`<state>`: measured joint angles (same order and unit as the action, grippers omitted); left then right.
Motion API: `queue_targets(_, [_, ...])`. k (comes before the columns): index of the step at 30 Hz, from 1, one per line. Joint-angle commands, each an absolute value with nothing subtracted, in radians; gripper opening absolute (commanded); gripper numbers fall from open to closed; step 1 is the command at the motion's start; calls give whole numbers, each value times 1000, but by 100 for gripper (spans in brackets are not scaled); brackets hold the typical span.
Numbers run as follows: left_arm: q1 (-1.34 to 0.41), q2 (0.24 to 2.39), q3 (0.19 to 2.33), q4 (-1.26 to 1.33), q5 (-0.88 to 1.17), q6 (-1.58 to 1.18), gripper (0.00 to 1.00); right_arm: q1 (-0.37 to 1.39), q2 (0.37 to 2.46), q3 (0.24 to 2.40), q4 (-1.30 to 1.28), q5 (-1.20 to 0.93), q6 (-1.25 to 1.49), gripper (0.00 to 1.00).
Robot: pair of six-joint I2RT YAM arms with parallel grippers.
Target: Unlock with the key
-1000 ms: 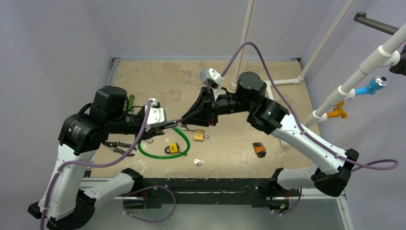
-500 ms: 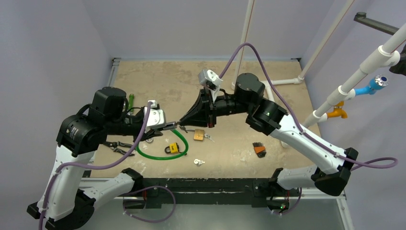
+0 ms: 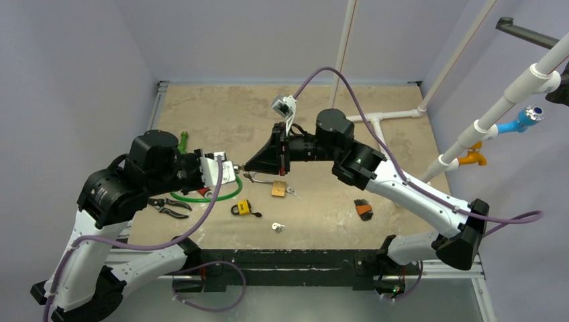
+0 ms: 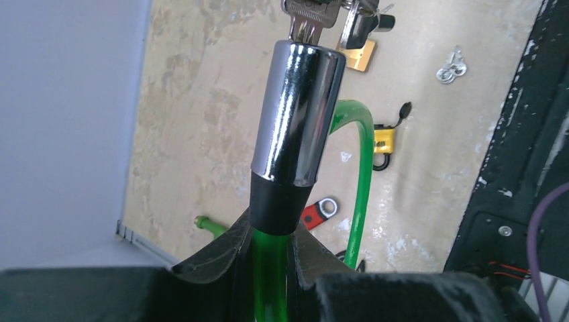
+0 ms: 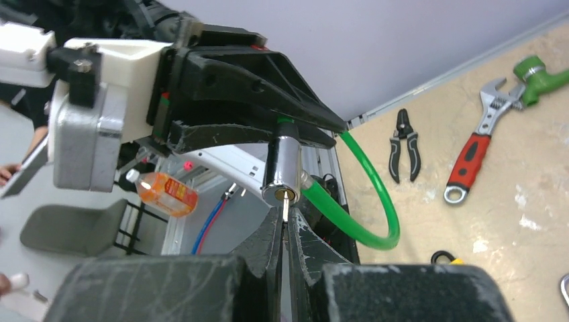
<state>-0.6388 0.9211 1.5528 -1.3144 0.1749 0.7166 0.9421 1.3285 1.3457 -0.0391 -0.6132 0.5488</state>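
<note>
The work is at the key-in-lock step. The left tool [image 4: 272, 231] is closed on the neck of the cable lock [image 4: 298, 114], gripping the black collar where the green cable [image 4: 362, 174] enters. It holds the chrome barrel up off the desk [image 3: 221, 114], pointing towards the other arm. The right tool [image 5: 285, 225] is pinched fully shut on the key [image 5: 286, 209], with the blade sticking out from between its fingertips and entering the keyhole in the barrel's end face. From the left wrist view some of the toothed blade shows outside the barrel, so the key looks partly in rather than fully seated, though how deep it sits is hard to judge. The lock hangs in the air between the two arms, over the left-middle part of the desk, and its cable hangs in a loop above the surface. A brass padlock [image 3: 278, 189], a yellow padlock [image 3: 243, 208] and pliers [image 3: 168, 206] lie nearby, untouched. The next move probably calls for pushing the key straight along the barrel's axis until it stops, then twisting the right wrist while the left grip resists the turn. If the key is off the axis it may bind, or the barrel may spin in the grip.
</note>
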Motion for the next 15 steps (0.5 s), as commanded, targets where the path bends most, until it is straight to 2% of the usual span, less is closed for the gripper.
queue_targets(1, [-659,891,1519,-970,115,760,0,965,1338,1282,26,-603,709,0])
queue_targets(15, [-700,777,1378,-847,126,922,0,910,1338,1184,275,-661,946,0])
